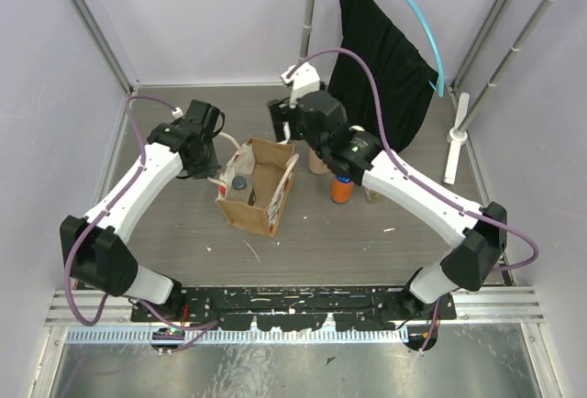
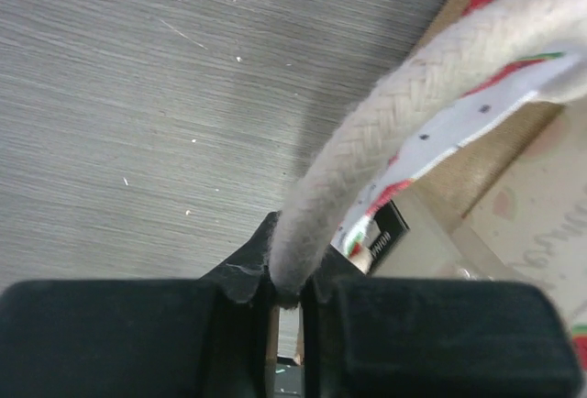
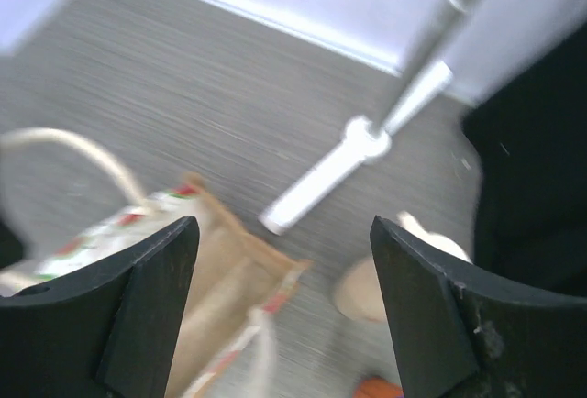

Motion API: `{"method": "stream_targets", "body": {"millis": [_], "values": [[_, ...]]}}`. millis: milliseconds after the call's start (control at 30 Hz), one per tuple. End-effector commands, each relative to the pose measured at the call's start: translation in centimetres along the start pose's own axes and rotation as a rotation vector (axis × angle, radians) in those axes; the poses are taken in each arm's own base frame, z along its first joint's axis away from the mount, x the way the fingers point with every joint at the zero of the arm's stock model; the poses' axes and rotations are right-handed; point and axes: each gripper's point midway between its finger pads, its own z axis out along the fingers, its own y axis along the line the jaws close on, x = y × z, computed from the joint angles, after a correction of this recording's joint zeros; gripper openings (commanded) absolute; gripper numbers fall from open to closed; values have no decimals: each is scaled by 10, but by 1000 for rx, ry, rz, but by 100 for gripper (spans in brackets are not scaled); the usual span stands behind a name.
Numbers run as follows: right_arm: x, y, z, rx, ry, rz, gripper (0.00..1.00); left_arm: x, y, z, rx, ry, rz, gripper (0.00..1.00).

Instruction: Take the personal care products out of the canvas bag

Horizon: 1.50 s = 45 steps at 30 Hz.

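Black fingers of the left gripper (image 2: pixel 289 320) fill the bottom of the left wrist view, clamped on a cream rope handle (image 2: pixel 385 141) of the canvas bag (image 1: pixel 261 201). The bag stands open at the table's middle, with the red-and-white print on its right side. A dark-capped bottle (image 1: pixel 240 182) shows inside it; the rest of the contents is in shadow.

The right gripper (image 3: pixel 282 242) hangs just beyond the bag's far right corner, its fingers spread wide with nothing between them. An orange bottle (image 1: pixel 341 189) stands on the table to the right of the bag. A beige bottle (image 1: pixel 318 161) sits just beyond it, partly covered by the right arm and blurred in the wrist view.

The table (image 1: pixel 348 242) is grey wood-grain dotted with white specks, and pale lilac walls (image 1: pixel 211 13) enclose it. At the far right a black garment (image 1: pixel 381 59) hangs on a blue hanger (image 1: pixel 424 31) from a white rack (image 1: pixel 456 137).
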Motion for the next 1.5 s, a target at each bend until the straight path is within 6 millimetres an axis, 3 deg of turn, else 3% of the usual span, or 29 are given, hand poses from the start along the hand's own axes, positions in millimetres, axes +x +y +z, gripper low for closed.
{"method": "stream_targets", "body": {"millis": [0, 100, 200, 300, 567, 767, 967, 1100, 1167, 1300, 1467], "values": [[-74, 46, -47, -134, -132, -33, 81, -12, -6, -42, 101, -53, -12, 22], [-69, 76, -48, -260, -62, 42, 78, -16, -6, -61, 146, -86, -23, 36], [-49, 96, -42, -324, 46, 92, 77, -16, -11, -78, 210, -100, -28, 52], [-25, 100, -33, -306, 127, 123, 75, -12, -22, -91, 298, -84, -13, 63], [42, 105, -11, -283, 326, 136, 76, 10, -60, -95, 501, 3, 49, 73], [75, 101, -5, -269, 409, 155, 75, 28, -64, -74, 449, 52, 127, 74], [83, 99, -6, -271, 433, 174, 75, 44, -68, -44, 402, 125, 175, 72], [84, 99, -7, -279, 439, 184, 75, 48, -67, -35, 369, 144, 188, 67], [82, 104, -10, -309, 441, 193, 75, 41, -57, -35, 307, 114, 176, 62], [74, 119, -19, -395, 446, 242, 74, 17, -35, -59, 248, -49, 114, 64], [72, 140, -29, -477, 474, 305, 73, 2, -27, -86, 285, -168, 63, 73]]}}
